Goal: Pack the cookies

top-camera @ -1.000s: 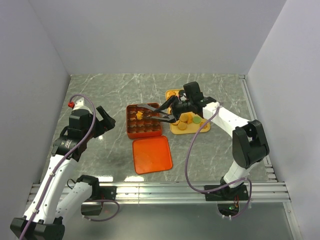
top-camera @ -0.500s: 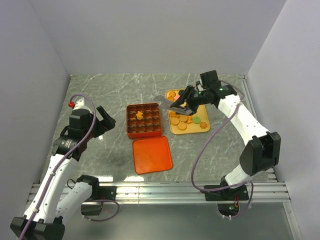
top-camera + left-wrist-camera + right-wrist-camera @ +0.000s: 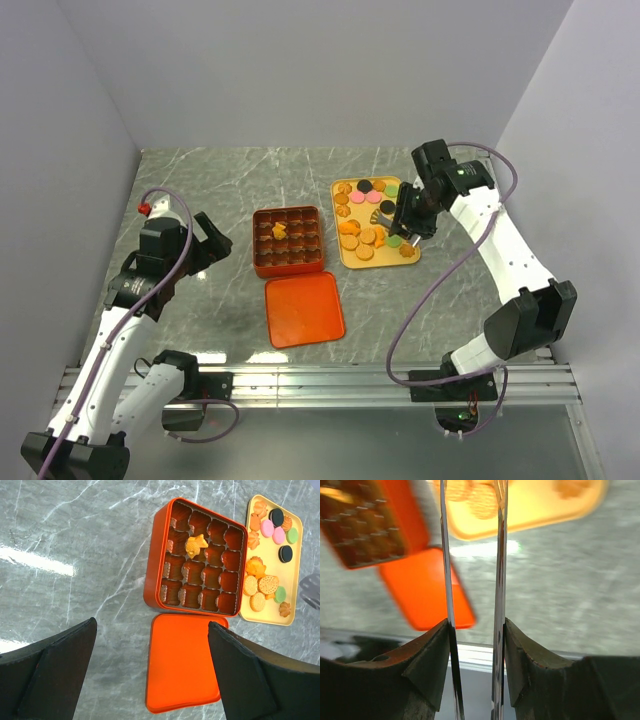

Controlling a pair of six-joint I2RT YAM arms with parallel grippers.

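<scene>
Since a second ago the right arm has swung off the box and back over the tray, while the left arm, the box and the lid have not shifted. By the left edge of the counter the left tool (image 3: 208,243) hangs released, its fingers spread wide and holding nothing. In the middle of the counter the gridded box (image 3: 290,268) sits open with a single orange cookie (image 3: 196,544) in a compartment near its far left corner; every other compartment shows bare. The flat lid (image 3: 304,308) lies on the counter just beside the box, toward the near edge. Just right of the box, toward the far right corner, the yellow tray (image 3: 295,575) carries the remaining cookies (image 3: 268,584), more than a dozen in tan, pink, green and black. The right tool (image 3: 400,222) hovers above the tray's right half, its two thin blades parted a little with nothing seen between them, though its own view is blurred and cuts off the tips. The packing looks barely begun: one piece placed, nearly all left to carry across, and the lid not yet on.
</scene>
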